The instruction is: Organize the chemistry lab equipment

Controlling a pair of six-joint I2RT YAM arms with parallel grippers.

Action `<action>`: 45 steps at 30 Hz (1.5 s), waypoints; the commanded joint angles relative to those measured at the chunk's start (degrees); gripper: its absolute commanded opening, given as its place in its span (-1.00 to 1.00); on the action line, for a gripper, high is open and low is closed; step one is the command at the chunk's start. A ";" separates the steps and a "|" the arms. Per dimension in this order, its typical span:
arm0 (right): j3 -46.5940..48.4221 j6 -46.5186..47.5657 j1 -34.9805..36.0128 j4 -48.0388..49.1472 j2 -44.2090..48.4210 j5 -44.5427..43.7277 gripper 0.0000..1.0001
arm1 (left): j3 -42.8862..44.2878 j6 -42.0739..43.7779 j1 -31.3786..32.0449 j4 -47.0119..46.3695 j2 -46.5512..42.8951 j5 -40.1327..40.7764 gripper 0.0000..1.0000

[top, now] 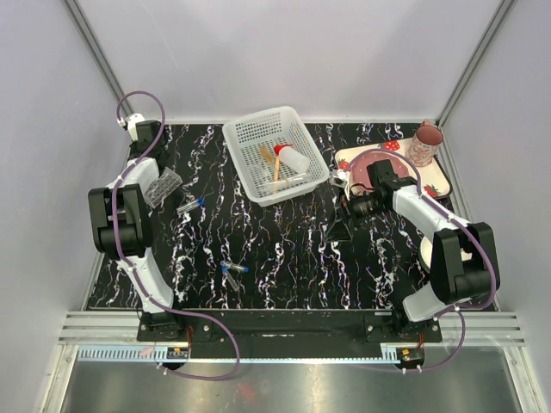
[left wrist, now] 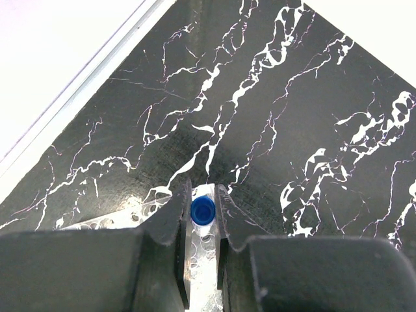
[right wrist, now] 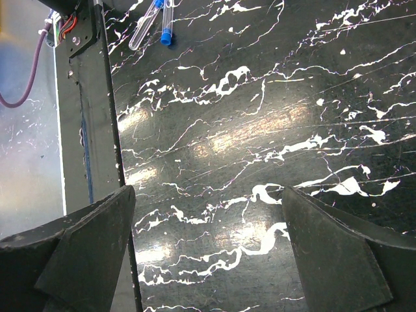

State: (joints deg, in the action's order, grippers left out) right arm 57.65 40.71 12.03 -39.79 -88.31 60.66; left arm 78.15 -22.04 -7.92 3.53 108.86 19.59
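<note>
Fingers of the left gripper [left wrist: 203, 195] pinch a small clear tube with a blue cap [left wrist: 203, 210] over a clear plastic rack [left wrist: 146, 209]. The right gripper [right wrist: 208, 192] spreads wide, holding nothing.

Both arms [top: 146, 284]: white links, black joints, looping purple cables [top: 139, 93], matte dark-grey gripper fingers [right wrist: 78, 253].

tube [left wrist: 203, 209] body hidden between fingers [left wrist: 166, 224], clear rack [left wrist: 130, 214] perhaps underneath

Left end effector [left wrist: 201, 198] pinched nearly closed; right end effector [right wrist: 208, 195] spread wide.
</note>
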 commanded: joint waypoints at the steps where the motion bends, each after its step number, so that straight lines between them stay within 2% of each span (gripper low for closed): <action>1: 2.21 1.22 -0.34 -0.38 -0.11 1.04 1.00 | 0.86 0.51 0.10 -1.07 0.48 1.24 -0.89; 29: 2.91 2.36 -0.25 -1.96 -0.55 1.21 0.99 | 5.43 2.18 0.10 1.48 3.20 0.09 -0.85; 45: 3.17 2.62 -0.25 -2.40 -0.54 0.95 0.99 | 4.03 4.20 0.19 0.86 2.50 -0.17 -0.84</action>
State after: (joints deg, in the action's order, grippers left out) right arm 58.59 41.87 12.03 -41.87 -88.95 60.66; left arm 81.30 -19.77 -7.86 6.39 111.98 19.31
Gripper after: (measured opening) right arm 0.994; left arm 0.148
